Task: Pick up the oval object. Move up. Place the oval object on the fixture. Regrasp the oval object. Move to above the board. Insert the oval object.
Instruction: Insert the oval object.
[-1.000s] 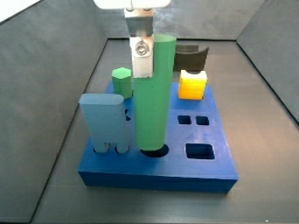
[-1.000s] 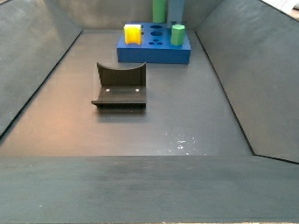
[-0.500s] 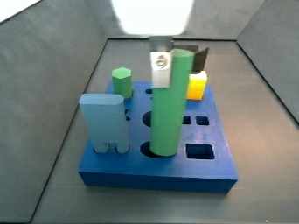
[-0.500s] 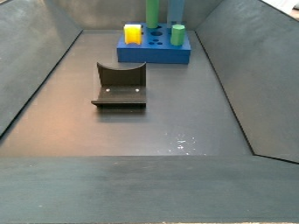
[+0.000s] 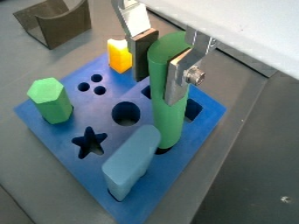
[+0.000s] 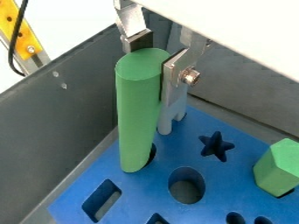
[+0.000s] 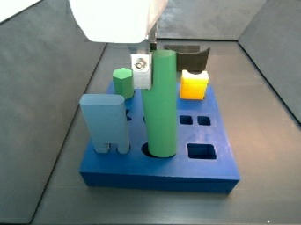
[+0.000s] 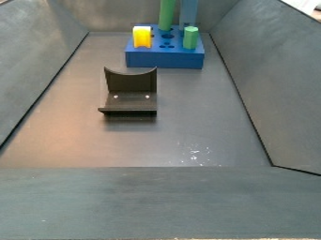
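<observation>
The oval object (image 7: pixel 161 101), a long light-green peg, stands upright with its lower end at the edge of a hole of the blue board (image 7: pixel 165 173). It shows in both wrist views (image 5: pixel 170 105) (image 6: pixel 138 109) and far off in a side view (image 8: pixel 167 11). My gripper (image 5: pixel 159 80) straddles the peg's top; it also shows from the side (image 7: pixel 150 70). It is closed, with the dark pad (image 5: pixel 143 51) against the peg. The other finger (image 5: pixel 181 72) lies close along the peg. The dark brown fixture (image 8: pixel 128 91) stands apart from the board on the floor.
On the board stand a green hexagonal peg (image 7: pixel 122 82), a yellow notched block (image 7: pixel 194 85) and a pale blue upright block (image 7: pixel 104 121). A round hole (image 5: pixel 126 112), a star hole (image 5: pixel 87 142) and square holes (image 7: pixel 202 151) are open. Grey walls (image 8: pixel 38 84) enclose the floor.
The oval object has gone down to the board's hole and now stands at its edge. The fingers have stayed closed on it. The arm's white body has come closer to the side camera.
</observation>
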Available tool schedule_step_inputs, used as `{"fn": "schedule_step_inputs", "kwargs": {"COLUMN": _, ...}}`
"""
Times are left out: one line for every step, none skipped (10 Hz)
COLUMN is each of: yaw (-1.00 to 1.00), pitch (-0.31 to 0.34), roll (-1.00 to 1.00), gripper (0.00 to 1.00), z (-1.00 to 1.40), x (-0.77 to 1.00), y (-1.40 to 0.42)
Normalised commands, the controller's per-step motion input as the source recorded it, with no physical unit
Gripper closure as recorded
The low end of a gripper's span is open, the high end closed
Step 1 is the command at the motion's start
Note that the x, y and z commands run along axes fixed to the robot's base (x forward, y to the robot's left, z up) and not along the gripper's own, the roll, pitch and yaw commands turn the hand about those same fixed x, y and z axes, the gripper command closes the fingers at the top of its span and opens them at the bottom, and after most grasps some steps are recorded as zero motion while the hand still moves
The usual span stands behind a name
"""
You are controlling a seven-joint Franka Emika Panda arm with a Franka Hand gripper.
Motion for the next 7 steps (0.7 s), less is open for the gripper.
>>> {"fn": "schedule_step_inputs", "kwargs": {"yaw": 0.0, "pitch": 0.0, "roll": 0.0, "gripper": 1.0, "z": -0.21, "x": -0.21, "y": 0.42}}
{"fn": "schedule_step_inputs", "kwargs": {"yaw": 0.1, "pitch": 0.0, "roll": 0.0, "gripper": 1.0, "z": 0.0, "x": 0.0, "y": 0.17}}
{"fn": "schedule_step_inputs", "kwargs": {"yaw": 0.0, "pitch": -0.004, "roll": 0.0, "gripper": 1.0, "z": 0.0, "x": 0.0, "y": 0.0}}
{"fn": "schedule_step_inputs", "kwargs": {"yaw": 0.0, "pitch": 0.0, "roll": 0.0, "gripper": 1.0, "z": 0.0, "x": -0.18, "y": 0.16}}
{"fn": "schedule_step_inputs", "kwargs": {"yaw": 0.0, "pitch": 0.0, "roll": 0.0, "gripper": 1.0, "z": 0.0, "x": -0.44, "y": 0.33}}
{"fn": "schedule_step_inputs", "kwargs": {"yaw": 0.0, "pitch": 0.0, "roll": -0.01, "gripper": 1.0, "z": 0.01, "x": -0.25, "y": 0.22}}
{"fn": "schedule_step_inputs", "kwargs": {"yaw": 0.01, "pitch": 0.0, "roll": 0.0, "gripper": 1.0, "z": 0.0, "x": 0.0, "y": 0.0}}
